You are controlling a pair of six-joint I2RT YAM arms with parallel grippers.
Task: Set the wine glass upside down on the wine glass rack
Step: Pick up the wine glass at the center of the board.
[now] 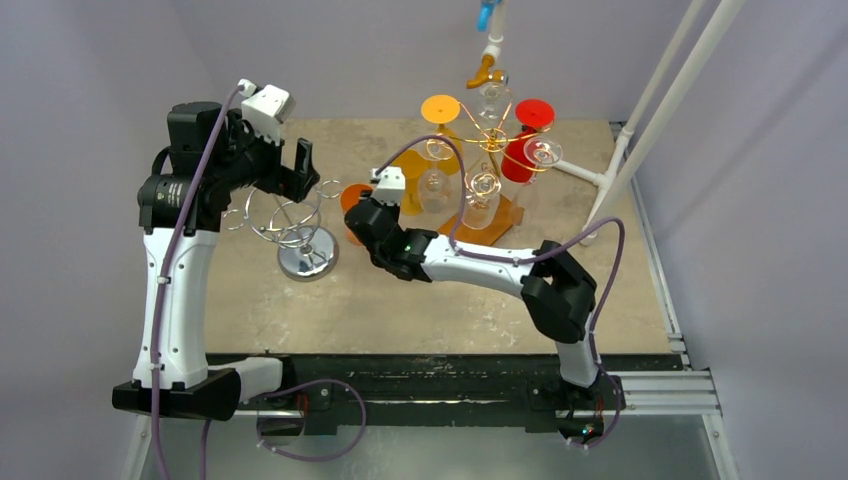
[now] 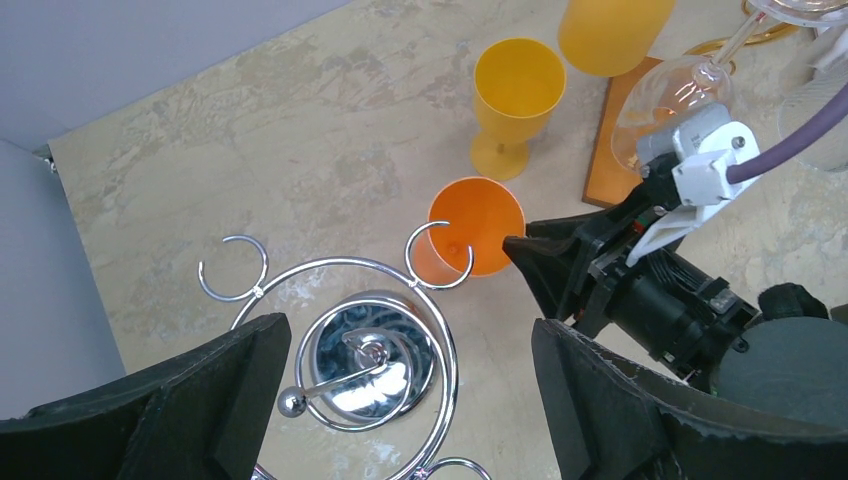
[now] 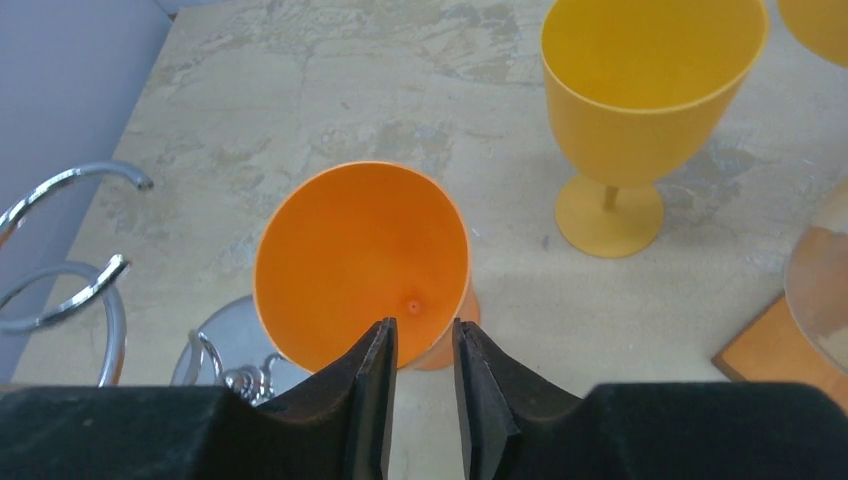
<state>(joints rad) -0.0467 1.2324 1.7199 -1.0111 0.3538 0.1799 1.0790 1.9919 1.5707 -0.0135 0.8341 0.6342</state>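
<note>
Right pincer (image 3: 422, 332) straddles orange wine glass (image 3: 350, 250) rim, perhaps gripping.

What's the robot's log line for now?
left gripper: open above chrome wire rack | right gripper: at orange plastic wine glass, grip unclear

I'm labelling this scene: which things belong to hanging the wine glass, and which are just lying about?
In the job: orange plastic wine glass, chrome wire rack, right gripper astride the glass's rim, open left gripper above the rack.

Lying about: yellow plastic goblet, gold wire rack on its wooden base, hung with glasses.
</note>
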